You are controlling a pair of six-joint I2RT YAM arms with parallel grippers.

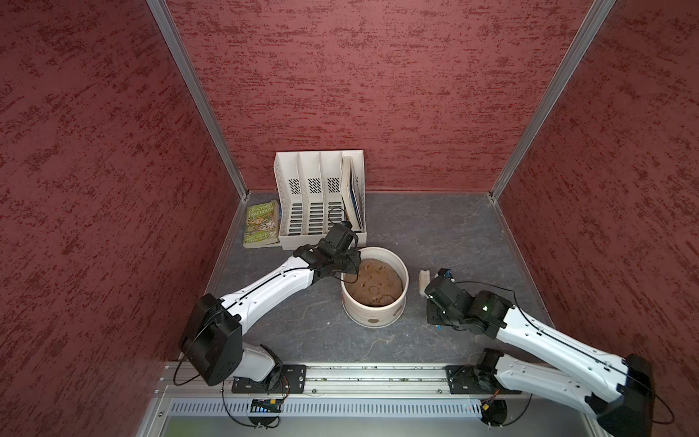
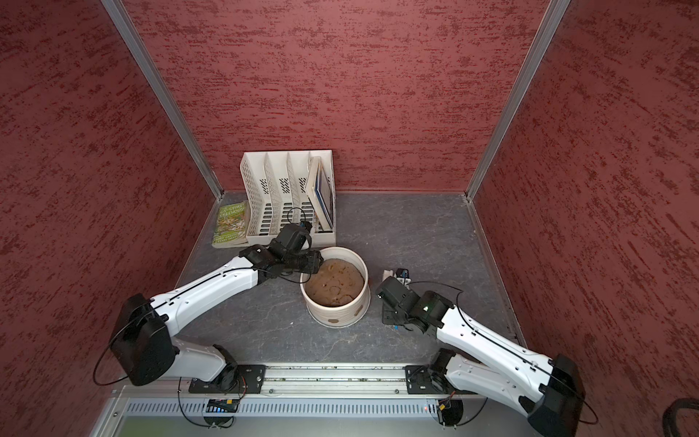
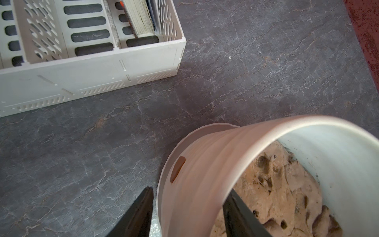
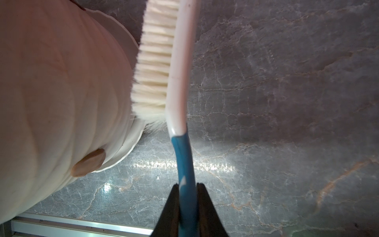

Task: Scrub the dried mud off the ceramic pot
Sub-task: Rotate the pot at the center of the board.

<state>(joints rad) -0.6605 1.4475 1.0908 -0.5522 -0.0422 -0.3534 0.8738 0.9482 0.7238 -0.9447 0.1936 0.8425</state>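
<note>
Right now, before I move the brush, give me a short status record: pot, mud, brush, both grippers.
ceramic pot: upright, soil inside
dried mud: flat brown patches low on the outer wall; another shows in the left wrist view
brush: bristles face the pot wall; contact unclear
right gripper: shut on the brush's blue handle
left gripper: straddles the pot rim, one finger inside, one outside; grip unclear

Colours noted
Pot (image 4: pixel 51 82) showing cream, faintly ridged; mud (image 4: pixel 88 163) spotting it brown; brush (image 4: pixel 180 82) showing white bristles, blue handle.
</note>
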